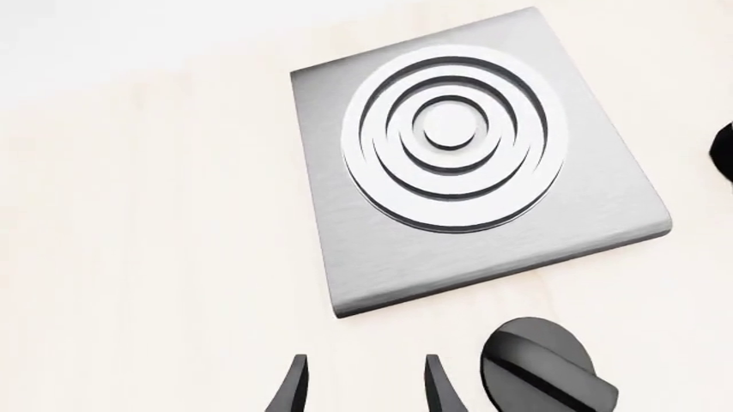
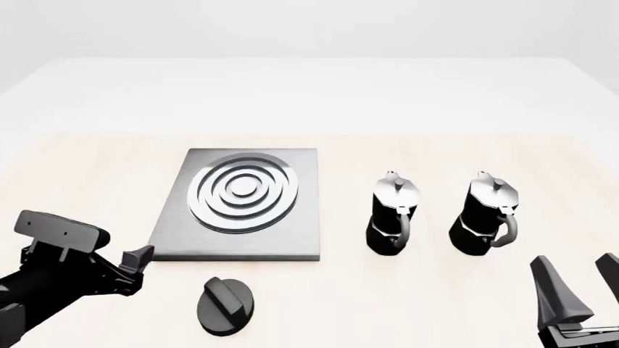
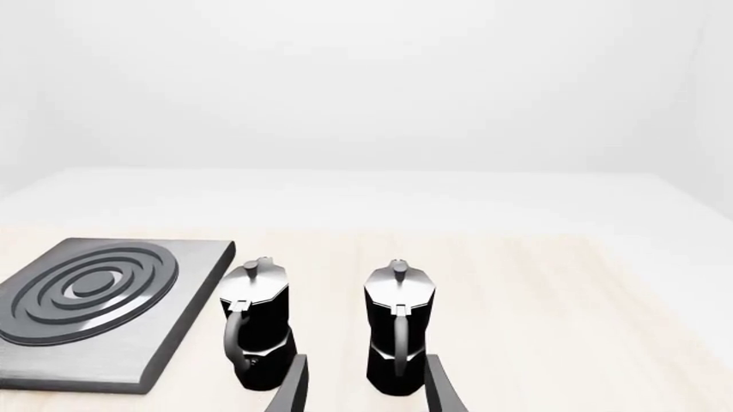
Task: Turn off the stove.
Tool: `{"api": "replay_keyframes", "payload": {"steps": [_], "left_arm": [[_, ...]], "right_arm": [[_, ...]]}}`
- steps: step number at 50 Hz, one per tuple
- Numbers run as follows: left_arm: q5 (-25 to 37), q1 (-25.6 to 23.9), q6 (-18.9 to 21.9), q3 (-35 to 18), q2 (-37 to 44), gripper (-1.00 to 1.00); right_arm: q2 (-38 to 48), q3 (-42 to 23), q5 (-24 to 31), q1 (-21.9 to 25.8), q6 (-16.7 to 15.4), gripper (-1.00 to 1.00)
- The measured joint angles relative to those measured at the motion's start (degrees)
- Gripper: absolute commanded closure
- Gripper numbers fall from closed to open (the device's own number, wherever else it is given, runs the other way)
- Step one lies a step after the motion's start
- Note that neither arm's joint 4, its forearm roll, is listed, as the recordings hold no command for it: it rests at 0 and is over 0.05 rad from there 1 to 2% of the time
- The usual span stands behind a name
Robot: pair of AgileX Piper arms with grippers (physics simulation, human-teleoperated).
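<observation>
The stove (image 2: 290,239) is a flat grey metal slab with silver concentric rings, left of the table's middle. Its slab (image 1: 378,266) also fills the left wrist view and shows at the edge of the right wrist view (image 3: 184,330). The black round knob (image 2: 226,306) with a raised bar lies just in front of the slab, also seen in the left wrist view (image 1: 544,371). My left gripper (image 2: 135,267) hovers open to the left of the knob, apart from it; its fingertips (image 1: 364,382) hold nothing. My right gripper (image 2: 578,279) stands open at the front right, empty (image 3: 366,382).
Two black-and-silver moka pots (image 2: 392,215) (image 2: 486,215) stand upright right of the stove, farther back than my right gripper (image 3: 254,322) (image 3: 399,326). A black edge of one pot (image 1: 723,150) shows in the left wrist view. Light wooden tabletop (image 2: 87,167) surrounds everything.
</observation>
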Motion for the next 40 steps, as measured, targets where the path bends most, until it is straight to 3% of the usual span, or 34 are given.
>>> {"api": "replay_keyframes", "payload": {"steps": [19, 40], "left_arm": [[-4.6, -1.2, -3.5, 3.6, 6.9, -1.00], [-10.8, -3.9, -10.5, 6.2, 12.5, -1.00]], "right_arm": [[0.0, 0.1, 0.1, 0.0, 0.0, -1.00], [0.1, 0.0, 0.0, 0.1, 0.0, -1.00]]}}
